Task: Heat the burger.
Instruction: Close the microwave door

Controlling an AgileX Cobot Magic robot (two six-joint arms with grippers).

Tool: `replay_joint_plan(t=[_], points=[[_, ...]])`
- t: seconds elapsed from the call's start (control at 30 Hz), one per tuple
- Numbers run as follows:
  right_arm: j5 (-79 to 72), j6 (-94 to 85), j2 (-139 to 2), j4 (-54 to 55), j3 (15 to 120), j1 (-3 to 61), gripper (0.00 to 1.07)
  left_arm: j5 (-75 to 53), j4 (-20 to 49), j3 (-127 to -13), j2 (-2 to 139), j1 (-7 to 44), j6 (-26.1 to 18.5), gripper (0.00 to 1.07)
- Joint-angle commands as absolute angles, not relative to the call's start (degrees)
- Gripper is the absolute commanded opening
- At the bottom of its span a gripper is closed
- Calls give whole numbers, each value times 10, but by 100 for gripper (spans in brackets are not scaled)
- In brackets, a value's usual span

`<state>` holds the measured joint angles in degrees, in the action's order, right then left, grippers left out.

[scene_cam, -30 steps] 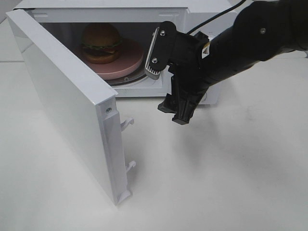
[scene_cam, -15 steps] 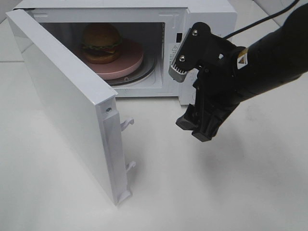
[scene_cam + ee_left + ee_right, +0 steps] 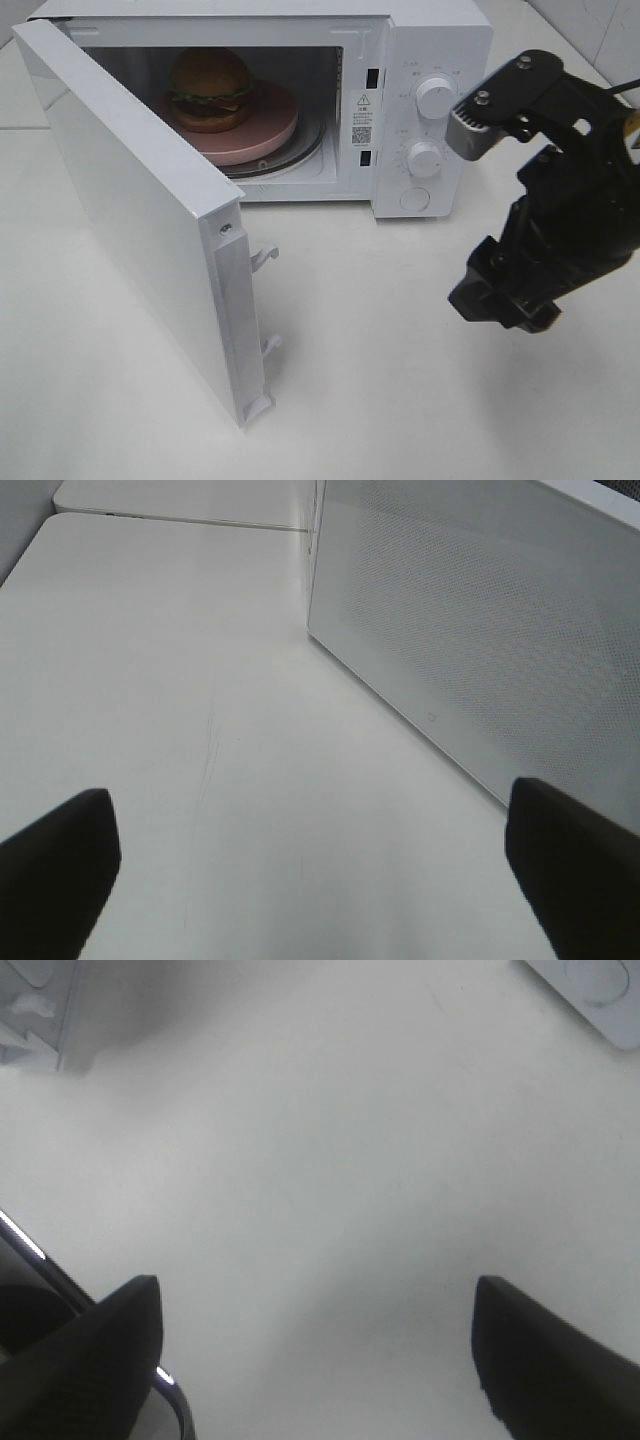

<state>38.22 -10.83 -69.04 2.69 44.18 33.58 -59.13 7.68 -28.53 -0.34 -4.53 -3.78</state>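
You had the burger (image 3: 209, 88) sitting on the pink plate (image 3: 272, 132) inside the microwave (image 3: 440, 30), its door (image 3: 130, 220) standing open. Your right tool (image 3: 503, 303) hung over the bench (image 3: 400, 400) near the dials (image 3: 435, 97), released and empty; your left tool (image 3: 320, 870), also released, held nothing above the bench.

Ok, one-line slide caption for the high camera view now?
Burger on its pink plate inside the microwave, door wide open; right gripper hangs open above the table.
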Motion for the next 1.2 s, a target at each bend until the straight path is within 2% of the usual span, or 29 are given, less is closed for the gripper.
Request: replay_joint_plan(t=[0.03,0.57,0.67,0.73,1.2], points=[[460,-40,-645,-14,438,336,76,-592,77,-284,-13,-46,-36,100],[548,28,-450,-53,402,332,76,-592,77,-284,-13,-46,-36,100],[547,28,-411,-45,372,303,76,-592,77,-284,-13,-46,-36,100],[543,23,-373,-44,345,252,76,-592,77,-284,-13,-46,-36,100],[539,40,-179,-34,311,129,76,-592,77,-284,-13,-46,-36,100]])
